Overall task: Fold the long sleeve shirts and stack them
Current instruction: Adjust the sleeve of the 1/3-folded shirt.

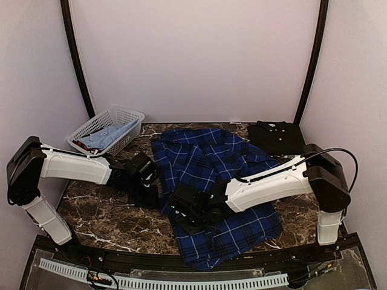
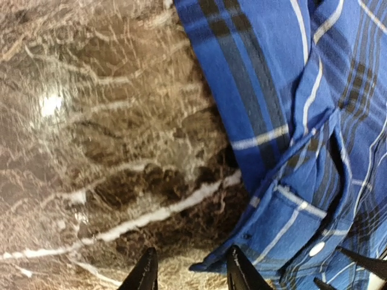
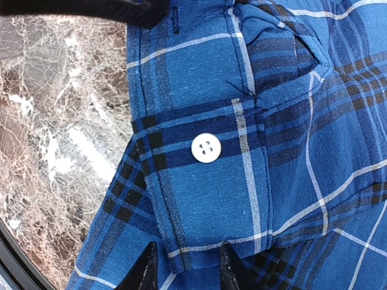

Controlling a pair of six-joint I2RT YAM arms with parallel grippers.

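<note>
Left gripper point(image 2: 190, 275) and right gripper point(image 3: 187, 269), jaws parted and empty, are hovering at the plaid shirt point(image 1: 205, 160) mid-fold, likely needing fresh holds.

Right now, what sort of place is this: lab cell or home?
Likely a robot test cell, not a home: plain pale walls box in a marble-patterned table, a left arm and right arm sit at its near edge, and a plaid shirt, black shirt and white basket look staged.

Left pincer point(image 2: 190, 261), jaws parted, hovers beside the plaid shirt point(image 2: 290, 90) lying on the marble table point(image 2: 91, 151)
</note>
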